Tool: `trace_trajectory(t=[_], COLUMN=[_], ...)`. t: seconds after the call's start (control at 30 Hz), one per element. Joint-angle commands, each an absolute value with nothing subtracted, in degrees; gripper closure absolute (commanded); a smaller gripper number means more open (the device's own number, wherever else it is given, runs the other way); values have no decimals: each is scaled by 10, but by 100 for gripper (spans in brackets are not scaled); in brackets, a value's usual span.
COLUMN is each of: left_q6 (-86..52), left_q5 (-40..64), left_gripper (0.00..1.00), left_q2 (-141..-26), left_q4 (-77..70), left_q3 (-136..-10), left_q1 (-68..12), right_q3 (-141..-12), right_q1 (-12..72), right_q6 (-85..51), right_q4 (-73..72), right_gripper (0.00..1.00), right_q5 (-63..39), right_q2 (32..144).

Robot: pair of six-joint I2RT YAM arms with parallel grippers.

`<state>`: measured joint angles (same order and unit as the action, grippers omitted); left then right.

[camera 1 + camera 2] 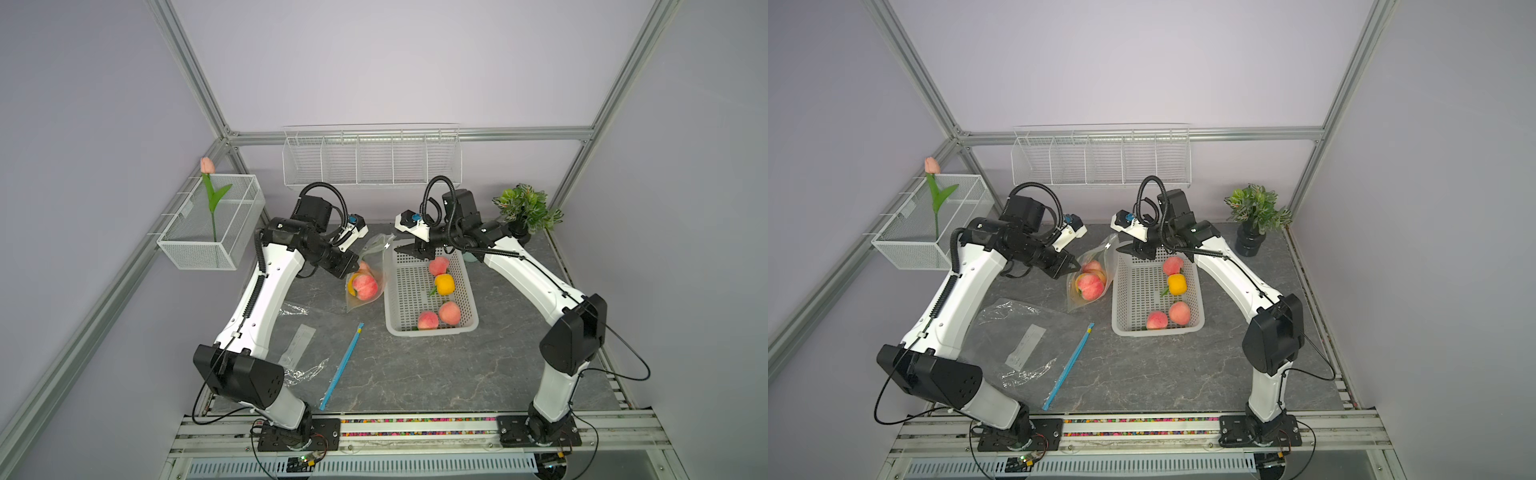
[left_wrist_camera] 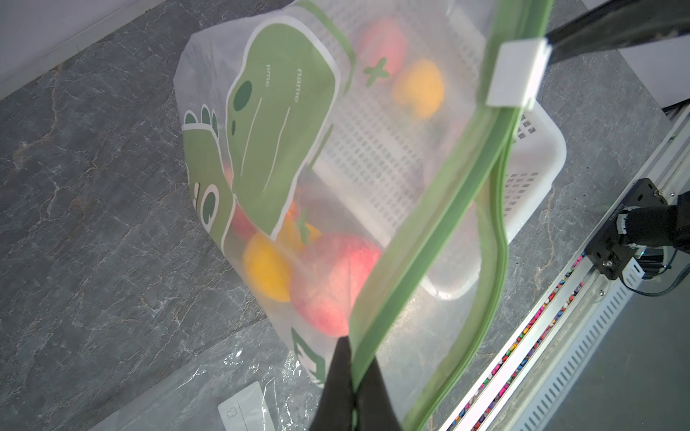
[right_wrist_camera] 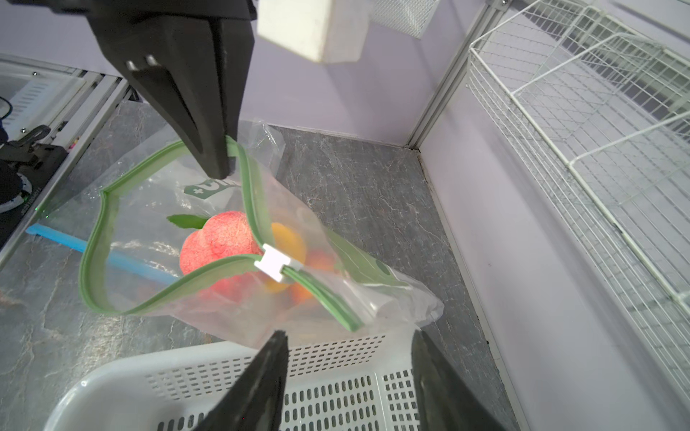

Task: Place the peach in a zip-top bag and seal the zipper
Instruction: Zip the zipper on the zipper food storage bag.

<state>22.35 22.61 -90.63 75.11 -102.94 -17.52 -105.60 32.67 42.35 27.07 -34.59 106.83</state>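
The zip-top bag [image 1: 370,266] [image 1: 1100,262] with its green zipper rim [image 3: 93,268] stands just left of the white basket [image 1: 390,299] [image 1: 1115,299]. Inside lies a peach [image 1: 365,287] [image 1: 1090,286] [image 2: 336,280] [image 3: 220,239] beside a yellow fruit [image 2: 267,272]. The mouth gapes, and the white slider [image 3: 272,265] [image 2: 517,72] sits partway along the zipper. My left gripper [image 1: 354,264] [image 1: 1077,266] [image 2: 353,343] is shut on the rim. My right gripper [image 1: 409,249] [image 1: 1130,249] [image 3: 347,334] stands open over the basket's far end, close to the zipper's end and holding nothing.
The basket holds three peaches [image 1: 438,266] [image 1: 428,320] [image 1: 449,312] and a yellow pepper [image 1: 444,284]. A flat clear bag with a blue zipper [image 1: 343,365] [image 1: 1069,365] lies front left. A potted plant [image 1: 528,208], a mesh bin with a tulip [image 1: 212,249] and a wire rack [image 1: 370,158] line the walls.
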Motion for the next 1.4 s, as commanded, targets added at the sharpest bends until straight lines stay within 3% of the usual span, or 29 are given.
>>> trace_trajectory(t=[0.0,0.27,0.5,0.8,1.0,1.37], left_q6=[241,241,241,242,240,232], left_q5=[244,245,243,250,254,253], left_gripper=[100,100,100,100,100,100], left_q2=[-893,-894,-894,-893,-895,-898], left_q4=[760,763,764,770,770,764], left_q3=[-1030,-1030,-1031,-1036,-1037,-1040], left_q1=[-175,-175,-176,-176,-175,-175], right_q3=[-1081,-1094,-1090,-1090,-1098,-1088], right_q1=[340,351,349,348,351,355], right_q6=[480,494,507,527,556,564], right_q4=[302,301,304,307,339,356], right_gripper=[44,42,34,34,42,68], right_q5=[-348,-324,-303,-301,-325,-327], right_q2=[1080,1086,1078,1071,1073,1064])
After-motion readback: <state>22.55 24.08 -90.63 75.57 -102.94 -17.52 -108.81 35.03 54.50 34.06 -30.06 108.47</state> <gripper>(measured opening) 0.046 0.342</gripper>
